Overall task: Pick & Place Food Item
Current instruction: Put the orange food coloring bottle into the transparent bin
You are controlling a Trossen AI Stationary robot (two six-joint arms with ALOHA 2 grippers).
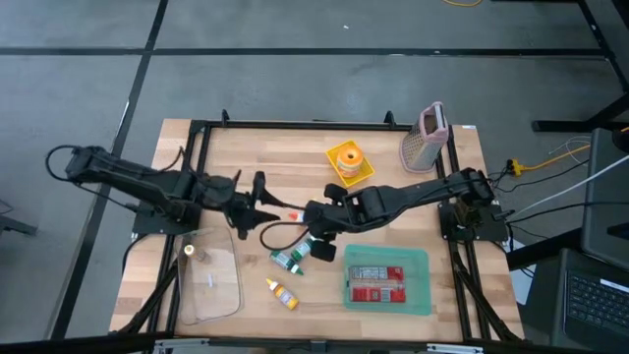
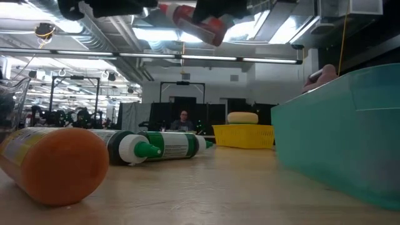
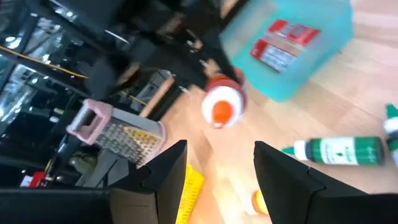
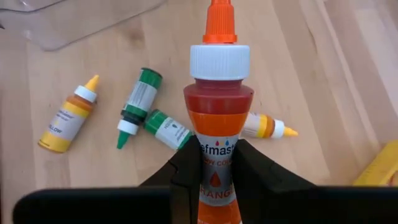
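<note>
An orange food-colour bottle with a white cap and orange nozzle hangs above the table's middle, with my right gripper shut on it. It also shows high up in the low view as the orange bottle, tilted, with its nozzle toward the left arm. My left gripper stands open just left of the bottle, level with it and holding nothing. Both grippers, left and right, meet near the table's centre. My right gripper pinches the bottle's labelled body between its two fingers, one on each side. The fingers slant down from the table's right, and the capped nozzle end sticks out beyond them. The bottle is lifted clear of the table.
Two green bottles and two yellow ones lie on the wood below. A teal tray sits near right, a clear container near left. A yellow basket and grater stand at the back.
</note>
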